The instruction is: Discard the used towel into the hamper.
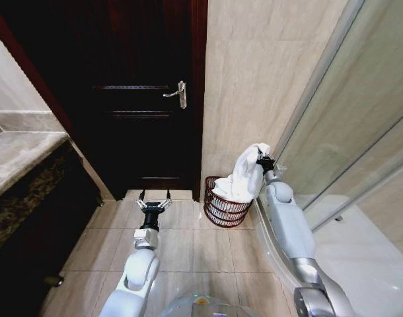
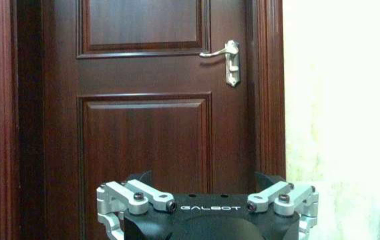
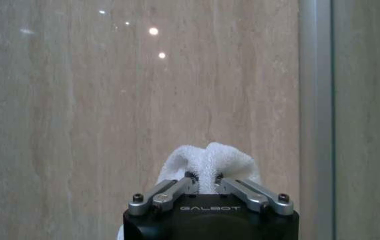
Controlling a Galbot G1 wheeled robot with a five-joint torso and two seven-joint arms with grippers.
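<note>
The right gripper (image 1: 260, 158) is seen raised above the hamper (image 1: 225, 203), its jaws clamped on the top of a white towel (image 1: 244, 177). In the right wrist view the gripper (image 3: 203, 183) is shown pinched tight on a bunched fold of the towel (image 3: 207, 159), with a beige tiled wall (image 3: 109, 100) behind it. The towel is draped downward from the grip, and its lower end is already inside the hamper's rim. The hamper is stood on the tiled floor (image 1: 182, 244), against the wall just beside the dark wooden door (image 1: 142, 99) and near the glass shower screen (image 1: 360, 132). The left gripper (image 1: 155, 198) is held low over the floor in front of the door, jaws spread and nothing between them. A silver door handle (image 2: 225, 60) is picked out in the left wrist view.
</note>
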